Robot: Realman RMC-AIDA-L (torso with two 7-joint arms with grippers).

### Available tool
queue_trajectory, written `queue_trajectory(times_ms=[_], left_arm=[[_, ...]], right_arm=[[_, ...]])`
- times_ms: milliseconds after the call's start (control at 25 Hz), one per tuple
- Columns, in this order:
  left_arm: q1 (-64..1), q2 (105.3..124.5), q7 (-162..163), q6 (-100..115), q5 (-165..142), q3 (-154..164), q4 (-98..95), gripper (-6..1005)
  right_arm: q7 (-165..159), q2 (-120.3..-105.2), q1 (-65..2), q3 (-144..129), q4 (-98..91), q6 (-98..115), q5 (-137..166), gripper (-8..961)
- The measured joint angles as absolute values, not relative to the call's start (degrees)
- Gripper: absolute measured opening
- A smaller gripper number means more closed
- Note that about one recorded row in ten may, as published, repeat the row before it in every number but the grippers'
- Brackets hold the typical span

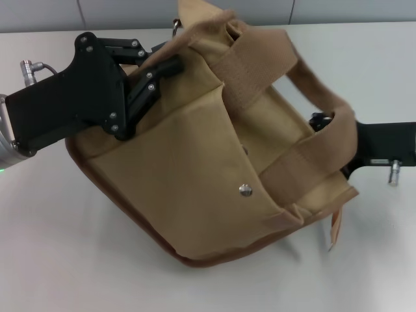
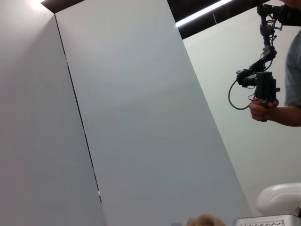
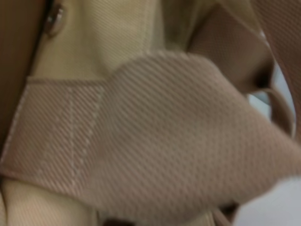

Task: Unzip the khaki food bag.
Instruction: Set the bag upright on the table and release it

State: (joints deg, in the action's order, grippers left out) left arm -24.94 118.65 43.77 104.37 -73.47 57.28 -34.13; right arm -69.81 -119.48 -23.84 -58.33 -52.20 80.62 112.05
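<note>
The khaki food bag [image 1: 208, 175] lies tilted on the white table [image 1: 58, 260], its front pocket and metal snap [image 1: 245, 189] facing me. Its two wide webbing handles [image 1: 260, 58] stick up and to the right. My left gripper [image 1: 159, 68] is at the bag's upper left corner, its fingers closed on the top edge. A small metal ring [image 1: 175, 25] shows at the bag's top. My right gripper [image 1: 323, 121] is behind the bag's right end, under a handle loop, with its fingers hidden. The right wrist view is filled by bag fabric and webbing [image 3: 155, 127].
The left wrist view points up at grey wall panels [image 2: 141, 117], and a person holding a hand device [image 2: 263, 94] is far off. Bare table surrounds the bag in front and to the right.
</note>
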Motion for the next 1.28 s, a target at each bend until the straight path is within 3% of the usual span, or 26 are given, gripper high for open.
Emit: queue_trajectory(times_ms=[480, 600, 1280], left_arm=[[-25.56, 118.82, 40.51, 104.6, -73.36, 57.73, -28.92, 60], [-25.98, 118.84, 39.37, 104.52, -73.36, 58.22, -26.57, 60], [-24.86, 119.16, 29.71, 96.42, -74.01, 60.65, -6.67, 60]], right_arm=[[-65.83, -119.35, -23.32, -57.16, -50.56, 76.94, 100.51, 544], [-65.79, -119.33, -23.15, -55.08, -50.58, 76.83, 98.6, 329], [-67.15, -119.13, -24.34, -49.25, -50.28, 76.75, 91.27, 189]])
